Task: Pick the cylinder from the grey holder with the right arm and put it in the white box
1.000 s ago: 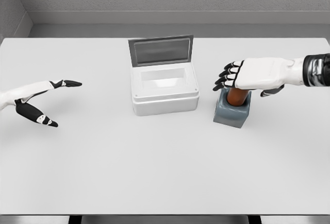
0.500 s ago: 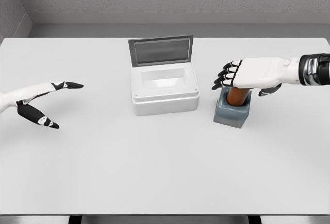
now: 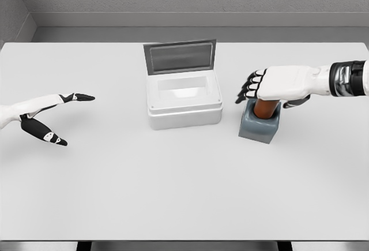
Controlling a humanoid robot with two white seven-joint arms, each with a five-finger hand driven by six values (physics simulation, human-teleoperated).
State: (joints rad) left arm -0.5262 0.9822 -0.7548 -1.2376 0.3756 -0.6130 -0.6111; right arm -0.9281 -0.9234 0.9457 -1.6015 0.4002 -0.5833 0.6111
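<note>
1. My right hand (image 3: 271, 85) was over the brown cylinder (image 3: 265, 108), palm down, fingers curling forward and thumb behind; I could not tell whether it gripped.
2. The cylinder stood upright in the grey block-shaped holder (image 3: 260, 127); by my judgement, extraction was not done.
3. The white rectangular box (image 3: 184, 108), lid raised, held nothing visible; lifting, transfer and placement remained.
4. My left hand (image 3: 40, 118) lay relaxed, holding nothing, well apart.

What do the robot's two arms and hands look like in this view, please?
Both arms are smooth white shells. The right hand has a white back and black finger segments, with a dark and silver banded cuff at the forearm. The left hand is white with black fingers bearing small white patches.
</note>
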